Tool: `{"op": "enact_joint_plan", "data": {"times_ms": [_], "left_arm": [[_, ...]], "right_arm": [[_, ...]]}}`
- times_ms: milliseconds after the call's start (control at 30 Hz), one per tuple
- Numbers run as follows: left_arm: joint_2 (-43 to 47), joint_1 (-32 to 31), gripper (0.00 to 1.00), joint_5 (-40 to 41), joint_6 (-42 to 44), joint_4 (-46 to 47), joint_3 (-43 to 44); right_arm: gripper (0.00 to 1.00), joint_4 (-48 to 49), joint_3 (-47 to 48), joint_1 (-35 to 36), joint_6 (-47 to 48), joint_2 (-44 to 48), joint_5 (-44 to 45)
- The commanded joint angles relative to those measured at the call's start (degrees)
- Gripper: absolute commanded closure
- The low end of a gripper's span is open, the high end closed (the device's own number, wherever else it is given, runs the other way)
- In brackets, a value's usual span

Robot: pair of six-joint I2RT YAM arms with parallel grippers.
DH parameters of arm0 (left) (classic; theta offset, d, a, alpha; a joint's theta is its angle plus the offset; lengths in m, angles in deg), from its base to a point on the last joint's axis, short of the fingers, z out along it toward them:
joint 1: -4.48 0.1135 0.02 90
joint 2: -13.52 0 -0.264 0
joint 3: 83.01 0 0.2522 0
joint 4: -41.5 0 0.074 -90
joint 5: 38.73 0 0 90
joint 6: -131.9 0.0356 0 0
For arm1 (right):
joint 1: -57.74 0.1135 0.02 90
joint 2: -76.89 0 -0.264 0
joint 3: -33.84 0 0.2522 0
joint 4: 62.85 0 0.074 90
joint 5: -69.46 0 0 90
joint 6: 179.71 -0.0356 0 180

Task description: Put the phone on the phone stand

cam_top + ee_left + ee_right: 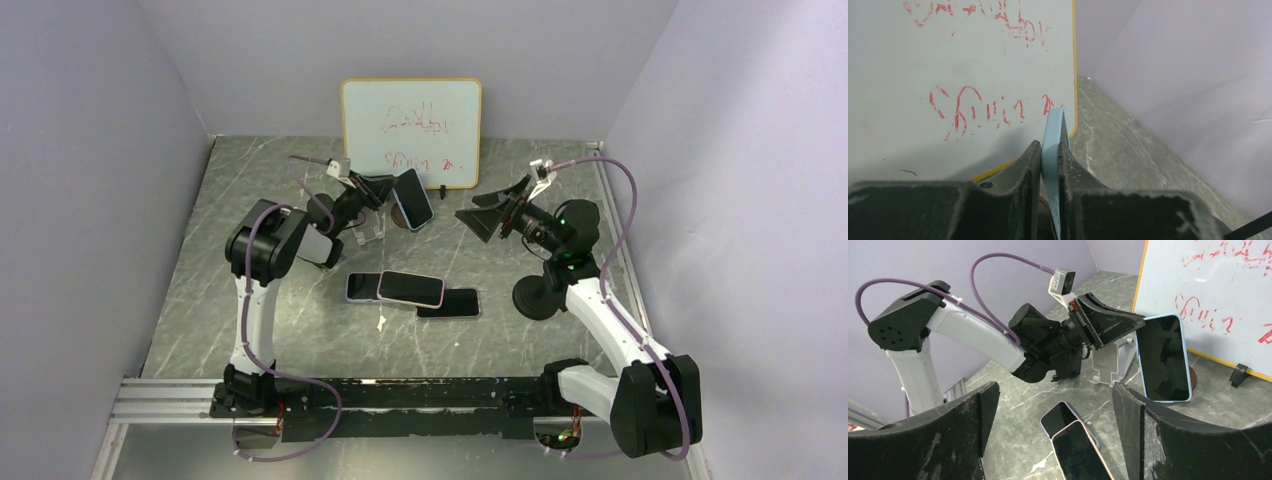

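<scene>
My left gripper [385,192] is shut on a light-blue phone [412,198] and holds it resting on a stand with a round brown base, tilted, by the whiteboard. The left wrist view shows the phone's blue edge [1050,150] pinched between my fingers. The right wrist view shows its dark screen [1163,357] facing out. A clear phone stand [368,228] sits on the table just below and left of the held phone; it also shows in the right wrist view [1113,362]. My right gripper [484,215] is open and empty, raised at the right.
Three more phones [410,290] lie overlapped at the table's middle. A whiteboard [411,132] with red writing stands at the back. The stand's small brown round base [1192,379] lies under the held phone. A black round base [535,296] stands at the right. Walls enclose the table.
</scene>
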Motion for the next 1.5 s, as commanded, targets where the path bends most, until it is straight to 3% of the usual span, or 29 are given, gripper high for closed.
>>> {"op": "enact_joint_plan", "data": {"times_ms": [0, 167, 400, 567, 633, 667, 800, 967, 1100, 1267, 1467], "left_arm": [[0.5, 0.9, 0.87, -3.0, 1.2, 14.4, -1.6], [2.8, 1.0, 0.63, -3.8, 2.7, 12.2, -2.0], [9.8, 1.8, 0.44, -6.0, 5.0, 7.5, -1.7], [17.5, 3.8, 0.35, -7.6, 5.8, 3.8, -2.5], [21.2, 5.4, 0.12, -8.4, 5.5, 0.1, -3.1], [23.9, 6.2, 0.1, -8.1, 5.4, -3.1, -3.8], [37.6, 7.8, 0.09, -2.5, 8.2, -17.5, -10.1], [51.5, 7.7, 0.08, 1.6, 12.1, -35.7, -16.4], [59.3, 7.6, 0.02, 1.5, 12.2, -42.2, -19.6], [65.4, 7.6, 0.02, 2.2, 13.1, -53.6, -19.6], [65.1, 7.7, 0.02, 0.0, 11.9, -53.2, -22.9]], "right_arm": [[0.13, 1.6, -0.9, -0.6, 0.0, -0.3, 0.4], [0.11, -0.7, -1.1, -0.6, 1.8, 0.4, 2.0], [0.03, -8.1, -2.4, 2.2, 7.6, 2.3, 9.6], [0.0, -26.3, 4.2, 20.0, 21.9, -1.5, 32.2], [0.0, -30.9, 6.3, 23.1, 24.3, -4.7, 33.4], [0.0, -32.8, 7.1, 23.4, 25.5, -6.4, 32.1], [0.0, -43.2, 14.5, 26.6, 32.8, -16.2, 24.7], [0.0, -55.8, 24.2, 32.7, 45.8, -28.4, 28.6], [0.0, -56.6, 25.4, 34.0, 54.0, -29.9, 27.9], [0.0, -54.9, 24.1, 34.5, 57.2, -29.9, 30.4], [0.0, -56.6, 25.7, 35.0, 61.7, -32.8, 25.3]]}}
